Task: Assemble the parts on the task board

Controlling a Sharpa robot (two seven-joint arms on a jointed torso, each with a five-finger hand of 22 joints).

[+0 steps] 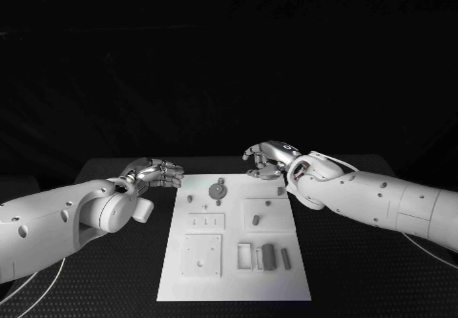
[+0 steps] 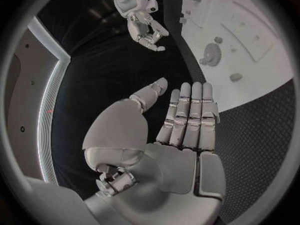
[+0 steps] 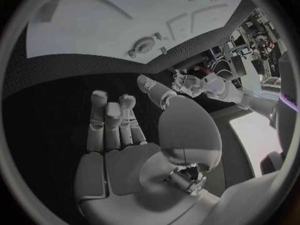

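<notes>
The white task board [image 1: 233, 265] lies in the middle of the black table. On its far end sits a grey gear [image 1: 218, 191], with small grey pieces [image 1: 282, 191] nearby and two grey bars [image 1: 268, 255] near the front right. My left hand [image 1: 157, 172] hovers just off the board's far left corner. In the left wrist view its fingers [image 2: 187, 117] are straight with the thumb apart, holding nothing. My right hand [image 1: 267, 160] hangs over the table just beyond the board's far edge. Its fingers [image 3: 112, 122] are loosely spread and empty. The gear [image 3: 145, 45] lies to their left.
The board carries raised square plates [image 1: 203, 255] and slots on its left and middle. Black matting [image 1: 353, 265] surrounds the board on all sides. The left wrist view also shows the right hand [image 2: 147, 27], the board [image 2: 250, 80] and the gear [image 2: 210, 54].
</notes>
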